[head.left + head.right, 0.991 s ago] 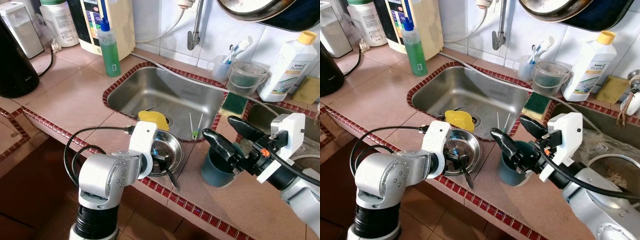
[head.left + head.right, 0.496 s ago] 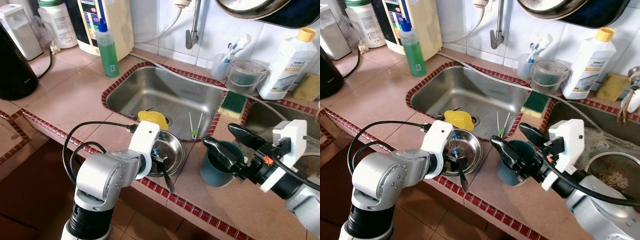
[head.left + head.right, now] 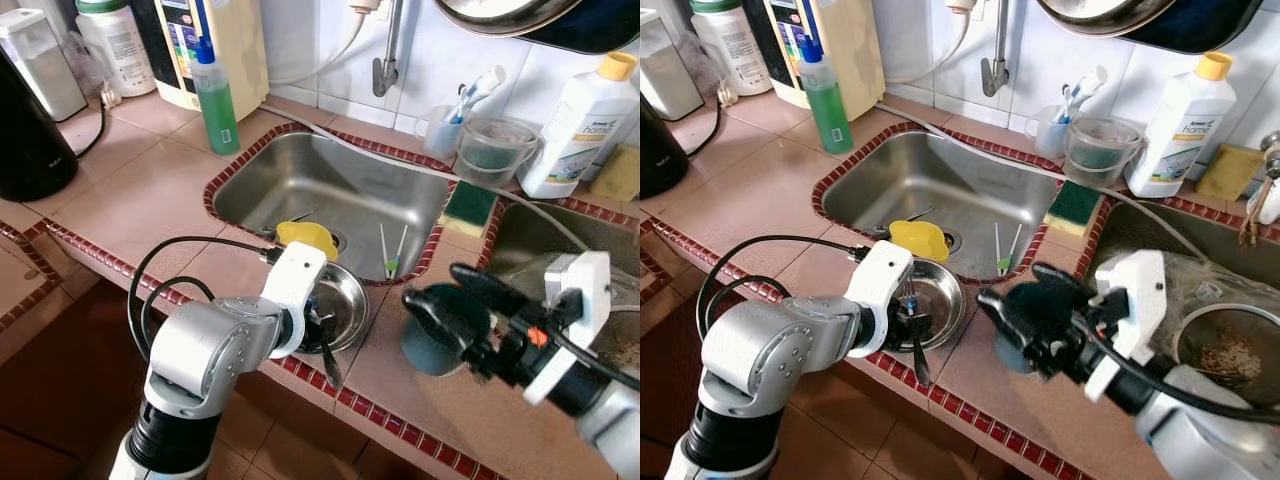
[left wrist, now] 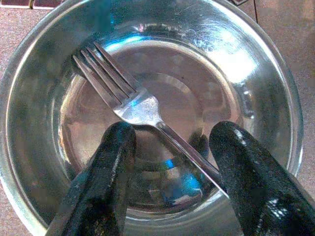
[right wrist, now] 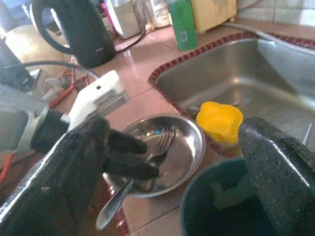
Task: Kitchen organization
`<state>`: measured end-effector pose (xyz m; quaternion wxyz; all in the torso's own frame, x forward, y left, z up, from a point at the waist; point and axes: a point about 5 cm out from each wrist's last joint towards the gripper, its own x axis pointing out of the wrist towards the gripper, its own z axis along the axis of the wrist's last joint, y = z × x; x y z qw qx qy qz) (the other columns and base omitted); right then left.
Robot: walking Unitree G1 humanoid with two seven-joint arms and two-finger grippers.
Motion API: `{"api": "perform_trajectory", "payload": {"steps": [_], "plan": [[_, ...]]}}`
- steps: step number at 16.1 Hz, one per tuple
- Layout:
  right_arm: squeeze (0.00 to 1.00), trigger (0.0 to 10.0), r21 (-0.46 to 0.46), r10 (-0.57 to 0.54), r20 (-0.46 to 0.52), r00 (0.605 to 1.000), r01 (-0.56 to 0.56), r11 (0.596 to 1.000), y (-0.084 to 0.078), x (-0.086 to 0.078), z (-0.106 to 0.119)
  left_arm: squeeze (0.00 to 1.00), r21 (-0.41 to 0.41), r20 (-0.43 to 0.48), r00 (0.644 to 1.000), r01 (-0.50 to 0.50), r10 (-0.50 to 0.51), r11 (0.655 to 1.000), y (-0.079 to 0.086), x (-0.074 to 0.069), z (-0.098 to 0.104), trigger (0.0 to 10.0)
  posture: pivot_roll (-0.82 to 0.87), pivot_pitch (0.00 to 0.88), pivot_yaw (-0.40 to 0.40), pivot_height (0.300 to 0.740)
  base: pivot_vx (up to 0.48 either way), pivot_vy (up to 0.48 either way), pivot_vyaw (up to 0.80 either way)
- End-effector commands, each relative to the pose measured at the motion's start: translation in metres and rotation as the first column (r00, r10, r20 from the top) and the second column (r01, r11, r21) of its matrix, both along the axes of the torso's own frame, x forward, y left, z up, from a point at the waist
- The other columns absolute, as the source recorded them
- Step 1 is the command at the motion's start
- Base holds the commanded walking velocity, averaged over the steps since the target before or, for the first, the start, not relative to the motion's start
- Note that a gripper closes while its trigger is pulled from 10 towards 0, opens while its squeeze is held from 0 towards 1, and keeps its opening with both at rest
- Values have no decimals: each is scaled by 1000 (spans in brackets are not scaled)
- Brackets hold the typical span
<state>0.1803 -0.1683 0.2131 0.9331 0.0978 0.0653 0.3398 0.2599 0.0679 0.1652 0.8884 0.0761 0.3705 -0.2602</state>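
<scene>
My left arm bends in front of me, silver elbow low and forearm angled forward, a black cable looping from its white wrist block. My left gripper [image 4: 170, 172] points downward, its two black fingers [image 4: 106, 172] spread apart with nothing clamped between them. My right arm reaches in from the right side, wrist turned inward toward my left one. My right gripper [image 3: 455, 310] is level, fingers [image 5: 64, 167] parted wide, one to each side.
</scene>
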Motion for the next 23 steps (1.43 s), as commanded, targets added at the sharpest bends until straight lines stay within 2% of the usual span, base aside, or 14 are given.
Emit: {"api": "perform_trajectory", "payload": {"steps": [1,6,23], "plan": [[0,10000,-13,8,15,1000,-8,1000,1,-4,4,0,31,-42,999,-3,5,1000,3,-1,-7,0,-148,84,40,740,0,0,0],[0,10000,-30,21,-19,1000,-21,999,-2,-10,2,0,28,-49,998,29,-28,999,0,-2,-7,0,-155,76,43,740,0,0,0],[0,10000,-39,1,-9,1000,-2,999,-5,-8,4,0,39,-41,997,71,-69,997,-4,-4,-6,0,-161,60,40,740,0,0,0]]}}
